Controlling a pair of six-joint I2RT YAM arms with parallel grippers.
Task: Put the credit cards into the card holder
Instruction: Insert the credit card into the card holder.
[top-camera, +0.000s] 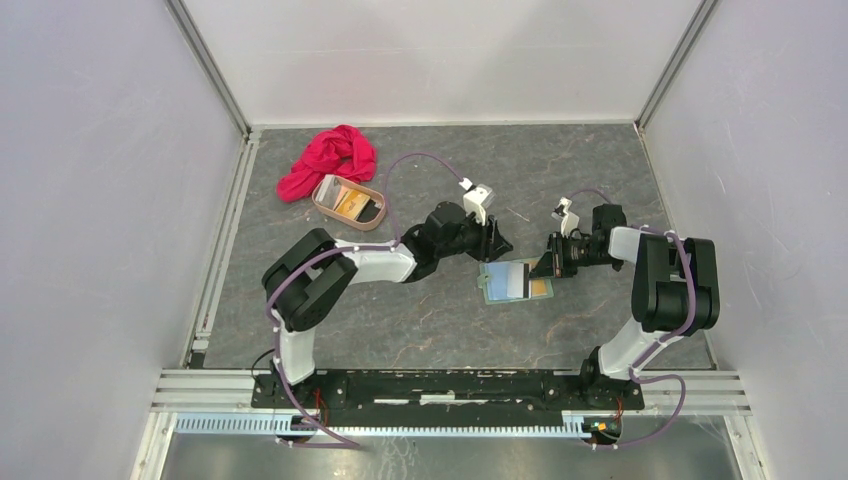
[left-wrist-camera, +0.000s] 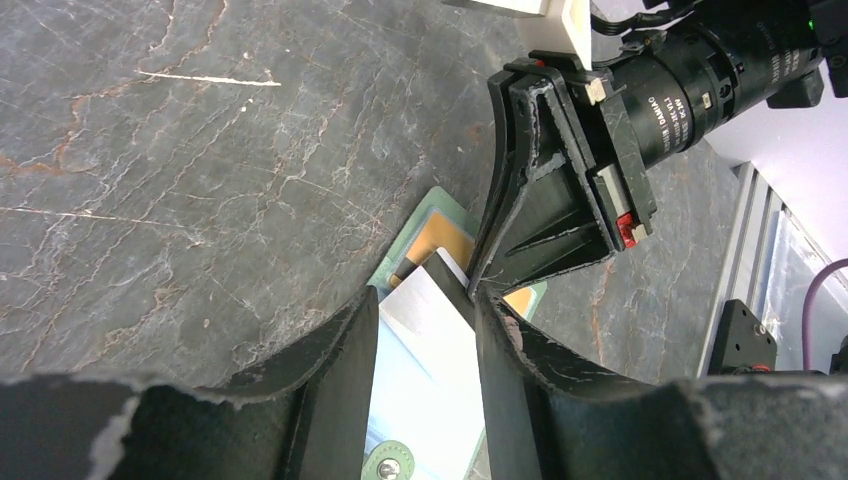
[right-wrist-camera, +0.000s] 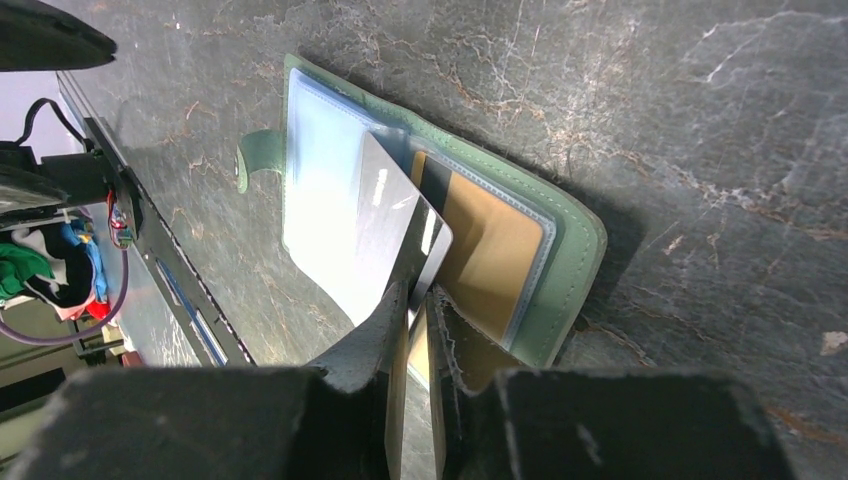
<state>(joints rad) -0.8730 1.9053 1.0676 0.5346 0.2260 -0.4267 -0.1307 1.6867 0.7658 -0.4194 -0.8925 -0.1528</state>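
Top external view
- Card holder (top-camera: 512, 282): lies open on the table (top-camera: 450, 335), between the two arms
- Left gripper (top-camera: 497, 245): over the holder's far left edge; jaw state not legible here
- Right gripper (top-camera: 548, 265): at the holder's right edge
- Tray (top-camera: 322, 190): far left, well apart from the holder, holding an orange card (top-camera: 350, 203) and a dark card (top-camera: 371, 210)
- Pink cloth (top-camera: 335, 158): bunched just beyond the tray

Left wrist view
- Left gripper (left-wrist-camera: 425, 300): jaws partly apart, nothing clamped between them; the holder (left-wrist-camera: 437, 203) and a silvery card (left-wrist-camera: 420, 325) show through the gap
- Snap button (left-wrist-camera: 388, 466): at the bottom edge
- Right gripper (left-wrist-camera: 478, 280): fingertips down at the card

Right wrist view
- Right gripper (right-wrist-camera: 420, 320): jaws narrow, pinching the silvery card (right-wrist-camera: 385, 225) by its near edge
- Silvery card: tilted, far end over the pale blue pockets
- Card holder (right-wrist-camera: 575, 250): open flat, an orange-tan card (right-wrist-camera: 490, 255) in its right pocket
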